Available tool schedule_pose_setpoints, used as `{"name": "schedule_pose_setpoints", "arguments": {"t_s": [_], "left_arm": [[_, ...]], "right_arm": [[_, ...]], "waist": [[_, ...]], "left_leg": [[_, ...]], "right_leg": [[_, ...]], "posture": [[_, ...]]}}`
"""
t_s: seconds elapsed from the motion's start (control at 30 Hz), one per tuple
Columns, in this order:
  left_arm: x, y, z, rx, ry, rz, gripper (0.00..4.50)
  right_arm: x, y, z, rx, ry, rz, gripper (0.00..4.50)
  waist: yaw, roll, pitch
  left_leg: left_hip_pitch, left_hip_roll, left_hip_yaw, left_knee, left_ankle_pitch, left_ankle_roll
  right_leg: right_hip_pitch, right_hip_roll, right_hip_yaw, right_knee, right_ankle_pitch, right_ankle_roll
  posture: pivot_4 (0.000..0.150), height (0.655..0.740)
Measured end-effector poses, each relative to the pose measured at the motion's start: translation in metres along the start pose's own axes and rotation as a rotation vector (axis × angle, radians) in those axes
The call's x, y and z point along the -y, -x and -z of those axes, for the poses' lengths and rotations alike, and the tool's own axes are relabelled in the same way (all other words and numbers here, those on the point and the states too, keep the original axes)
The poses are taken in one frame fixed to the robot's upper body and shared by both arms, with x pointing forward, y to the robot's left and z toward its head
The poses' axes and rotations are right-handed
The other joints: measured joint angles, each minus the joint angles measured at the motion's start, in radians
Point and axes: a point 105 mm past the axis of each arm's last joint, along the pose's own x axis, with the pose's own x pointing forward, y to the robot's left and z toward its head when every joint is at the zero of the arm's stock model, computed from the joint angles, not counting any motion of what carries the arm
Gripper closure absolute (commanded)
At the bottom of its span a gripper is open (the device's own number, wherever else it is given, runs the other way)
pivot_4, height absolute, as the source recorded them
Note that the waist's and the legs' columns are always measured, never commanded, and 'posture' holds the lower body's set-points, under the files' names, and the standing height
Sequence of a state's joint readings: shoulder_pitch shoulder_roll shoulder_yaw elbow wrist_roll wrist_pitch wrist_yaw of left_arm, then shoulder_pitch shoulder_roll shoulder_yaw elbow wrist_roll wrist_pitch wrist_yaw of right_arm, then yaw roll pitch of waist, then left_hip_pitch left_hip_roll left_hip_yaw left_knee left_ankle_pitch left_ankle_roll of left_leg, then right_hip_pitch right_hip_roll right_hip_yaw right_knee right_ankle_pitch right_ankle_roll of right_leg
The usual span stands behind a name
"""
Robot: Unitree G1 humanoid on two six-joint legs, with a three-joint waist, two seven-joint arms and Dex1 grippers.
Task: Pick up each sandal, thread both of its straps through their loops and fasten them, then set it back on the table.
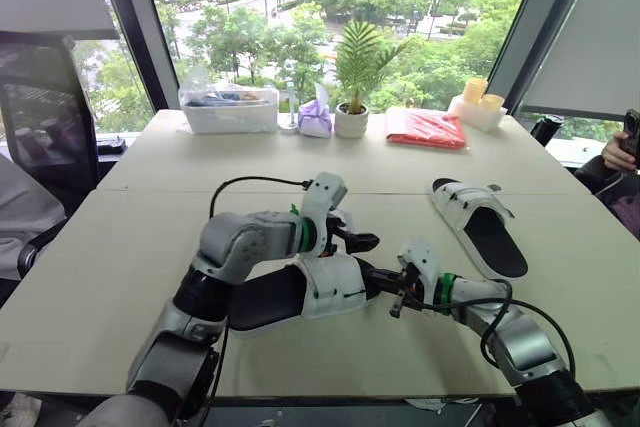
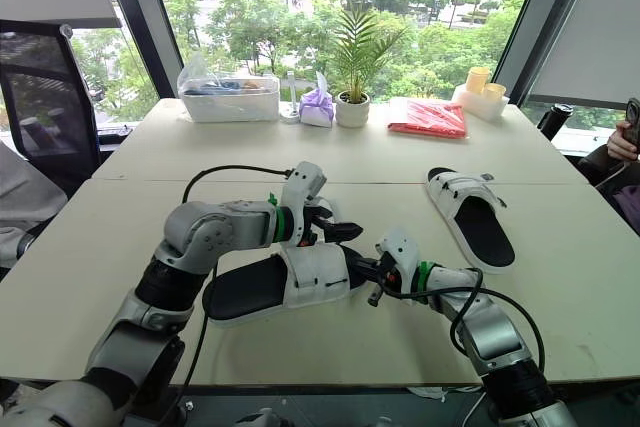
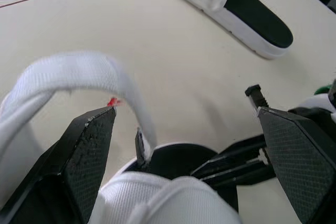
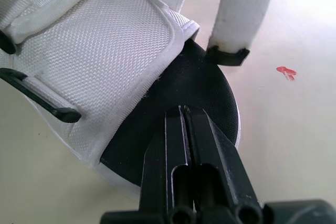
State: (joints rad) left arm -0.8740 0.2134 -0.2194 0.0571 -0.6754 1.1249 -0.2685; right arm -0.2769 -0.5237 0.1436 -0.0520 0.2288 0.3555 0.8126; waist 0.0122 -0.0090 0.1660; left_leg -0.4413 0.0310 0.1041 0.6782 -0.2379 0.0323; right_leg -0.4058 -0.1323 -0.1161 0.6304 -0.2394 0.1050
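Sandal (image 1: 300,292) toe at right tool (image 4: 184,110), strap (image 3: 79,72) between fingers (image 3: 89,150) of left tool (image 3: 184,109)

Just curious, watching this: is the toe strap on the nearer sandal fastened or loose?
Loose. The strap arches up off the nearer sandal, its end hanging free.

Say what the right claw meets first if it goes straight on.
The near sandal: the right claw, shut, sits over its black footbed, aimed at the white upper; contact depth unclear.
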Motion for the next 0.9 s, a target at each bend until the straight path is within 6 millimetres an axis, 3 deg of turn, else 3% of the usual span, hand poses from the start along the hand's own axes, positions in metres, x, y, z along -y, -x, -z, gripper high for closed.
{"name": "schedule_pose_setpoints", "arguments": {"t_s": [0.07,0.3,0.5,0.63,0.9], "left_arm": [[-0.005,-0.004,0.001,-0.003,0.002,-0.015,0.93],[-0.011,-0.012,0.004,0.003,-0.009,-0.04,4.47],[0.006,-0.005,-0.015,0.107,-0.022,0.097,4.47],[0.003,0.019,-0.025,0.149,0.049,0.202,4.47],[0.002,0.069,-0.022,0.043,0.156,0.425,4.47]], "right_arm": [[-0.001,-0.001,0.0,0.003,-0.001,-0.001,4.5],[0.0,-0.001,-0.001,0.001,0.008,0.006,4.5],[0.0,-0.001,-0.001,0.004,0.006,0.008,4.5],[0.0,-0.002,-0.001,0.008,0.002,0.008,4.5],[0.001,-0.002,0.0,0.009,0.0,0.002,4.5]], "waist": [[-0.001,0.0,0.0],[0.0,0.0,0.0],[-0.001,0.0,0.0],[-0.002,0.0,0.0],[-0.002,0.0,0.0]], "left_leg": [[0.0,0.0,0.0,0.0,0.0,0.0],[0.0,0.0,0.0,0.0,-0.003,0.005],[-0.001,0.0,0.0,0.0,-0.003,0.005],[-0.001,0.0,0.0,0.0,-0.003,0.005],[-0.001,0.0,0.0,0.0,-0.003,0.005]], "right_leg": [[0.0,0.0,0.0,0.0,0.0,0.0],[-0.001,0.0,0.0,0.0,0.0,0.0],[-0.001,-0.001,0.0,0.0,0.0,0.0],[-0.002,-0.001,0.0,0.0,0.0,0.0],[-0.001,0.0,0.0,0.0,0.0,0.0]], "posture": [[0.15,0.74],[0.15,0.74],[0.15,0.74],[0.15,0.74],[0.15,0.74]]}}
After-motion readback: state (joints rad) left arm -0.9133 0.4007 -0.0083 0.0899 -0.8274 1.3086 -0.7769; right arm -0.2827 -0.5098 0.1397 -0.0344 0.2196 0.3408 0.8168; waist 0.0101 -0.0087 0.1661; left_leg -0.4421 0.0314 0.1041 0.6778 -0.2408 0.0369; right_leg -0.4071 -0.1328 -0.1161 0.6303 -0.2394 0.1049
